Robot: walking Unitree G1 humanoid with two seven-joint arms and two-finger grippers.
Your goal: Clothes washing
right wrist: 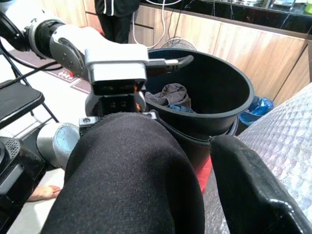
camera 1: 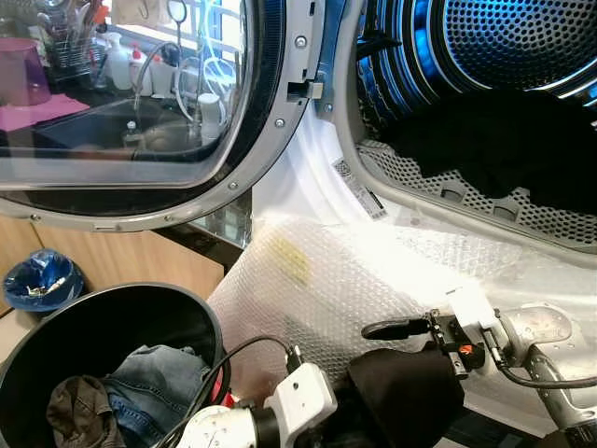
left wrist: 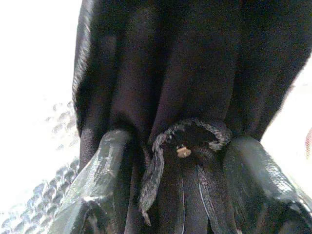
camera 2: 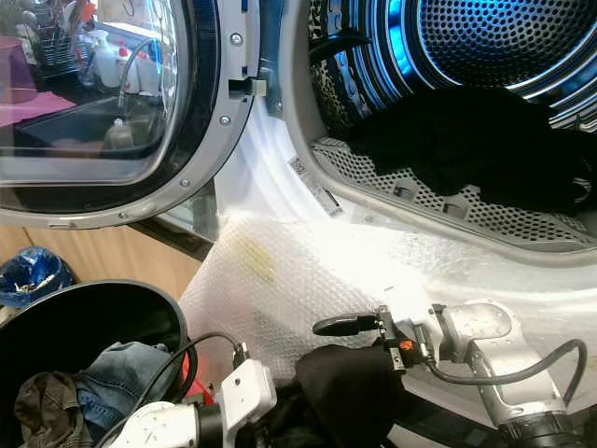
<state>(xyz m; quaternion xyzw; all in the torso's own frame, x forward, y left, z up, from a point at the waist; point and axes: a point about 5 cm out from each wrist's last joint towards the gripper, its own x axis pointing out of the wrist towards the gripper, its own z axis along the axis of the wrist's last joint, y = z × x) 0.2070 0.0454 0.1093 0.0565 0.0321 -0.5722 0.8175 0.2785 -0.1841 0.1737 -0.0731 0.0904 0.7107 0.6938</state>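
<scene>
Black garment (camera 1: pixel 401 392) bunched below the open washer drum (camera 1: pixel 485 112), in front of the bubble wrap (camera 1: pixel 326 289); left gripper (left wrist: pixel 180 161) fingers clamp its folds, right gripper (camera 1: pixel 387 329) fingers spread open around it, beside the black basket (camera 1: pixel 177 308) of clothes

Wooden cabinet fronts (camera 1: pixel 103 257) under a dark countertop (right wrist: pixel 229 14), black sink (camera 1: pixel 103 126), bright window light.
</scene>
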